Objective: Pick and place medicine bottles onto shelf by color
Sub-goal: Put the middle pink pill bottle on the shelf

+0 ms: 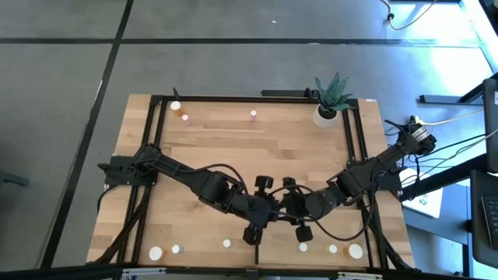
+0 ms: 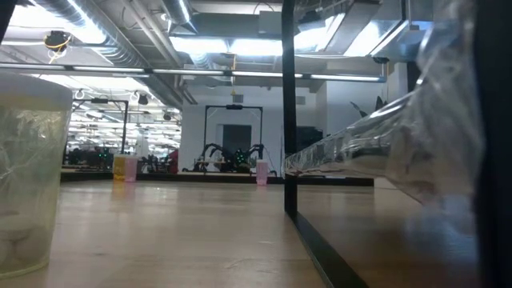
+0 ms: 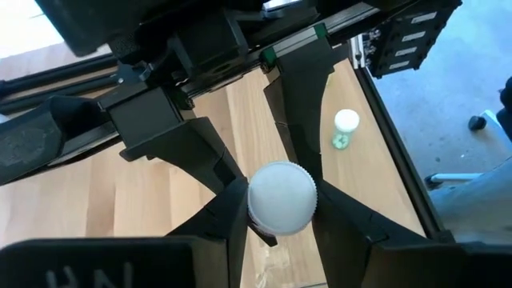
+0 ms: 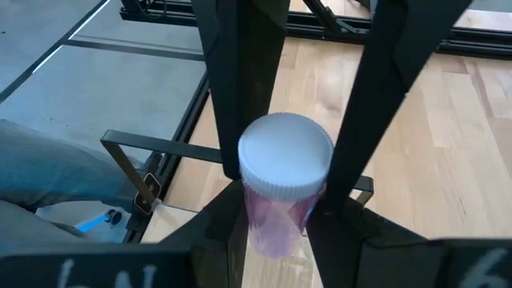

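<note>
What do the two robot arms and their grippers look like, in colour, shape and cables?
Both arms are black and jointed, with black cables looping beside them. The left arm and the right arm reach in from opposite sides of the table. The left gripper and the right gripper each have two flat, angular black fingers. Faint pale lettering shows on the gripper bodies, unreadable.
</note>
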You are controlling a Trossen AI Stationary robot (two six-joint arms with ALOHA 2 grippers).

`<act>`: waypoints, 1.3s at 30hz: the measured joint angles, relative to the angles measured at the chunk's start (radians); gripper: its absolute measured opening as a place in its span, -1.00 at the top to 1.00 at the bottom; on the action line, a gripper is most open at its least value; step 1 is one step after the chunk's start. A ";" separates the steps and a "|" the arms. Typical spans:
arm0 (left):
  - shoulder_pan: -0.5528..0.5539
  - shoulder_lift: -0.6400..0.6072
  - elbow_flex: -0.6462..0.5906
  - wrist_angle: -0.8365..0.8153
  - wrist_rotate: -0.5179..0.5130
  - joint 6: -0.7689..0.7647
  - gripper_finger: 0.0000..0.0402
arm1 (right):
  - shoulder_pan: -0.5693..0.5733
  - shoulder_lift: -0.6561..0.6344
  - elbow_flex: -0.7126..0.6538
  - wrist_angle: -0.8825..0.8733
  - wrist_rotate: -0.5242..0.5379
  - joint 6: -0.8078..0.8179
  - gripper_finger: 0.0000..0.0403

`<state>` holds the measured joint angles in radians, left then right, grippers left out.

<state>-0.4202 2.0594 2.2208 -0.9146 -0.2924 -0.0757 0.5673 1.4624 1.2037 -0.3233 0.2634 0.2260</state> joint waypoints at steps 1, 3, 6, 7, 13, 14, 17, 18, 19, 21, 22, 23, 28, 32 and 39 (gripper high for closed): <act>0.000 0.000 0.000 0.000 0.001 0.000 0.45 | 0.000 0.000 0.000 0.000 0.000 0.000 0.45; 0.000 0.000 0.000 0.003 0.003 0.000 0.45 | 0.000 0.000 0.000 0.000 0.000 0.000 0.44; 0.001 0.000 0.000 0.003 0.004 0.027 0.45 | 0.000 0.000 0.000 -0.001 0.002 -0.003 0.44; 0.001 0.000 0.000 0.003 0.004 0.032 0.45 | 0.000 0.000 0.000 -0.001 0.002 -0.003 0.44; 0.002 0.000 0.000 0.011 0.007 0.058 0.32 | -0.001 0.001 0.000 0.000 0.002 -0.011 0.44; 0.002 0.000 0.000 0.028 0.006 0.063 0.29 | -0.002 0.003 0.000 0.000 0.004 -0.012 0.44; 0.003 0.000 0.001 0.021 0.004 0.063 0.20 | -0.003 0.005 0.000 0.000 0.008 -0.014 0.44; 0.003 0.000 0.001 0.017 0.004 0.062 0.17 | -0.003 0.004 0.000 0.000 0.010 -0.013 0.44; 0.003 0.000 0.001 0.016 0.006 0.062 0.15 | -0.003 0.004 0.000 -0.001 0.011 -0.013 0.44; 0.002 0.000 0.001 0.013 0.005 0.060 0.13 | -0.003 0.004 0.000 -0.001 0.008 -0.008 0.44; 0.002 0.000 0.001 0.013 0.006 0.060 0.13 | -0.002 0.004 0.000 0.000 0.007 -0.003 0.44; 0.001 0.000 0.001 0.009 0.006 0.061 0.13 | -0.002 0.004 0.000 -0.001 0.008 -0.001 0.44; -0.006 -0.020 0.001 -0.002 0.003 0.062 0.12 | -0.002 0.004 0.000 -0.002 0.006 0.011 0.44; -0.009 -0.046 0.001 -0.047 -0.023 0.061 0.12 | -0.002 0.002 0.000 -0.027 0.000 0.025 0.44; -0.011 -0.084 0.001 -0.095 -0.043 0.019 0.12 | -0.002 0.001 0.000 -0.048 -0.048 -0.012 0.44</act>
<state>-0.4314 1.9749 2.2218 -1.0100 -0.3353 -0.0563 0.5655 1.4631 1.2037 -0.3711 0.2151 0.2144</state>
